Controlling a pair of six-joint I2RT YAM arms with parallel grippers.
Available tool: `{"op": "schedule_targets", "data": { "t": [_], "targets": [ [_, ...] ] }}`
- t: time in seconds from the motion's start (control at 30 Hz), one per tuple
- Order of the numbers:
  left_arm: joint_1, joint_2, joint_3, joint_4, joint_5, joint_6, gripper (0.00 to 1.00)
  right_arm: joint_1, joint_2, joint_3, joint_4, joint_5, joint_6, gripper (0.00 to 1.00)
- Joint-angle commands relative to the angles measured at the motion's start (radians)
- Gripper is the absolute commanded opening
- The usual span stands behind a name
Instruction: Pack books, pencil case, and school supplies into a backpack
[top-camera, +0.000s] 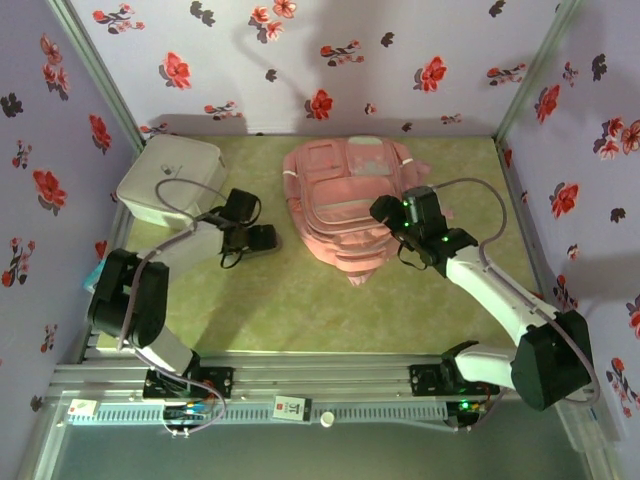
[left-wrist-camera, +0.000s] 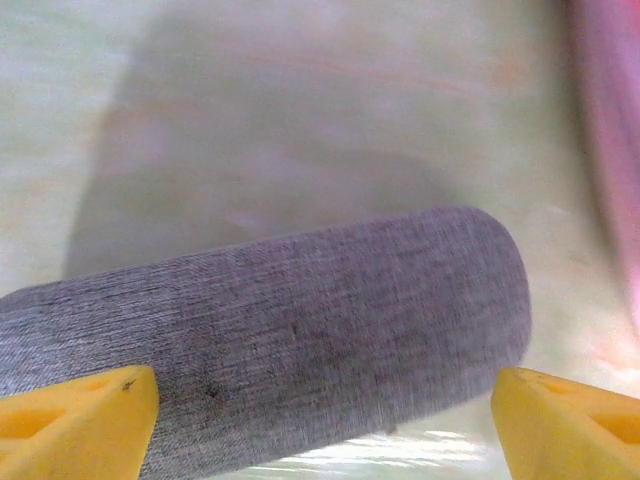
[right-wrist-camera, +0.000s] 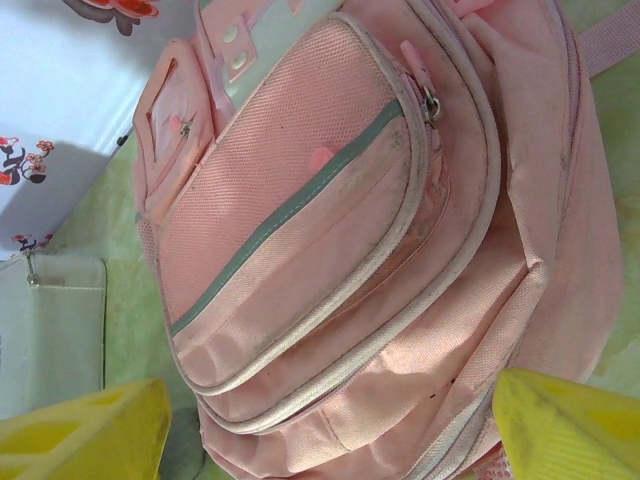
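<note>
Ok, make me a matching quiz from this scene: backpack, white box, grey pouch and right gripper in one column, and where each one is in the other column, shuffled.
Column one:
1. backpack
2. white box
3. grey pouch
4. right gripper

Column two:
A. far left corner of the table
B. open, above the backpack
C. below the left gripper, between its open fingers
D. lying flat at the far middle of the table

Pairs: 1-D, 2-A, 3-C, 4-B

Woven matt cloth backpack (right-wrist-camera: 330, 250); grey fine-knit fabric pencil case (left-wrist-camera: 300, 330).
</note>
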Motion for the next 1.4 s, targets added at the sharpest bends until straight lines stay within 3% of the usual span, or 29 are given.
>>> {"op": "schedule_targets", "data": {
  "t": [0.0, 0.1, 0.27, 0.6, 0.83, 1.13, 1.37],
  "targets": [
    [-0.028, 0.012, 0.078, -0.091, 0.09, 0.053, 0.87, -0.003, -0.006, 0.031, 0.005, 0.01, -0.017, 0.84],
    [-0.027, -0.017, 0.138, -0.153, 0.091, 0.155, 0.91, -0.003, -0.008, 0.03, 0.004, 0.009, -0.022, 0.85],
    [-0.014, 0.016, 0.224, -0.267, 0.076, 0.473, 0.99, -0.003, -0.004, 0.019, 0.021, 0.002, -0.02, 0.85],
    [-0.004, 0.202, 0.342, -0.376, 0.089, 0.775, 0.99, -0.005, -0.012, 0.026, 0.019, -0.001, -0.028, 0.86],
    [0.049, 0.297, 0.379, -0.439, 0.1, 0.801, 0.95, -0.006, -0.024, 0.022, 0.014, 0.009, -0.024, 0.86],
    [0.021, 0.281, 0.32, -0.446, 0.166, 0.791, 0.79, -0.008, -0.015, 0.028, 0.02, 0.002, -0.017, 0.86],
    [0.009, 0.275, 0.282, -0.424, 0.152, 0.776, 0.75, -0.012, -0.013, 0.032, 0.021, -0.005, -0.017, 0.85]
  ]
}}
